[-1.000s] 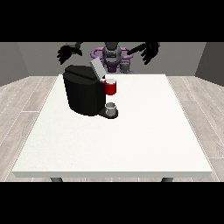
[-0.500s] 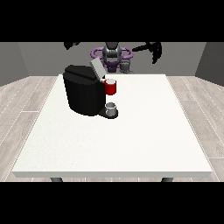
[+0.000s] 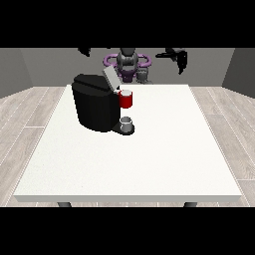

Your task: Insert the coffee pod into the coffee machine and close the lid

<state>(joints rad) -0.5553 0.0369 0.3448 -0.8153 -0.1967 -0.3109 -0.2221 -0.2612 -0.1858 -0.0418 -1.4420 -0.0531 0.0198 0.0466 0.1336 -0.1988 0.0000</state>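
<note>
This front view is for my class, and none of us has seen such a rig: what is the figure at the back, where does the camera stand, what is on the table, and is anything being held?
The camera stands across the white table and looks at a humanoid robot, small at the top. Its two arms are raised. The hand at the view's right hangs in the air behind the table's far edge and holds nothing. The hand at the view's left is only partly visible at the top, so I cannot tell how it lies.

On the table stands a black coffee machine with its grey lid tilted up, open. A red part sits at its front. Below it is a small grey cup. No separate coffee pod is clear to me.
</note>
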